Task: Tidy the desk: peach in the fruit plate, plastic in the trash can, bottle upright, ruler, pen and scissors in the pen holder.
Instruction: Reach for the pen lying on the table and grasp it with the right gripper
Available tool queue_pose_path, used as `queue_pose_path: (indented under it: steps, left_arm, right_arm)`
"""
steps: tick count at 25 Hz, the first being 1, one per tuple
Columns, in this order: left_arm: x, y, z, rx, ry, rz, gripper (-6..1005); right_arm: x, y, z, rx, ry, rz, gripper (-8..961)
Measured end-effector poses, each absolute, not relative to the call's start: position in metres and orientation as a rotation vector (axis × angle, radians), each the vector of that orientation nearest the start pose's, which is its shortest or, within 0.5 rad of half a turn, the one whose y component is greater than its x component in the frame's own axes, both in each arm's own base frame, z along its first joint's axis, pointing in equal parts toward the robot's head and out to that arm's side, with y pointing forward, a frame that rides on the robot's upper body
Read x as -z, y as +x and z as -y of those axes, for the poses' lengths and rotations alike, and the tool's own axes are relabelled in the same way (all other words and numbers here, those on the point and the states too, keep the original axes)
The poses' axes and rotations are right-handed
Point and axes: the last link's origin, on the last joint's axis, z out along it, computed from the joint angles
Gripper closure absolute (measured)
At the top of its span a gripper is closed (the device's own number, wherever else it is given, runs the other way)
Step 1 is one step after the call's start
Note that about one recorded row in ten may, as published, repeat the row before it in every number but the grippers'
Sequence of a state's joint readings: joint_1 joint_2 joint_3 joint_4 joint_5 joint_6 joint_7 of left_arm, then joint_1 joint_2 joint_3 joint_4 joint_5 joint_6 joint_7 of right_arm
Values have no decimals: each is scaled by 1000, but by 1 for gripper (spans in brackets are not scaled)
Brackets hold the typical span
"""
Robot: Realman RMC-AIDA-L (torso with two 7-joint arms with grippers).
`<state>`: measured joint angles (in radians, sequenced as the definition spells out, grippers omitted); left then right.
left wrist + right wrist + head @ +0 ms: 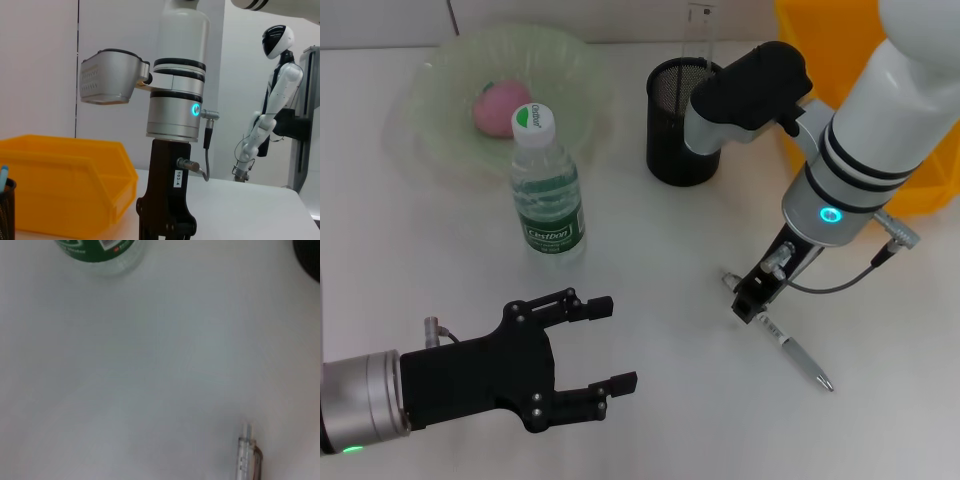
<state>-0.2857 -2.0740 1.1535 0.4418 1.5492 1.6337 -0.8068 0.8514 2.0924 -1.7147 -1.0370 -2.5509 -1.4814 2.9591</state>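
A clear pen (798, 352) lies on the white desk at the right; its end also shows in the right wrist view (247, 457). My right gripper (748, 303) is low over the pen's far end. The bottle (548, 192) stands upright with its white and green cap on; its base shows in the right wrist view (102, 252). A pink peach (498, 108) lies in the green fruit plate (430, 95). A clear ruler (700, 30) stands in the black mesh pen holder (675, 140). My left gripper (618, 343) is open and empty at the front left. No scissors or plastic in view.
A yellow bin (825, 60) stands at the back right behind my right arm; it also shows in the left wrist view (65, 190). The left wrist view shows the right arm's wrist (172, 115) and the pen holder's rim (6, 200) with a blue tip in it.
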Motion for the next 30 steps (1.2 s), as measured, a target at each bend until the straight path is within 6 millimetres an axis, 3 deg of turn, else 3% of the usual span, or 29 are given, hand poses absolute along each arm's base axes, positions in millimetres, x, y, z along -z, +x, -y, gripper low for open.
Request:
queue_pose_path:
  steps: [11, 30]
  left_arm:
    - [53, -283, -229, 958, -2768, 240, 224]
    - [54, -285, -230, 945, -2761, 245, 227]
  right_arm:
    - [82, 152, -351, 817, -2512, -1109, 602]
    - [86, 157, -351, 862, -2504, -1127, 751]
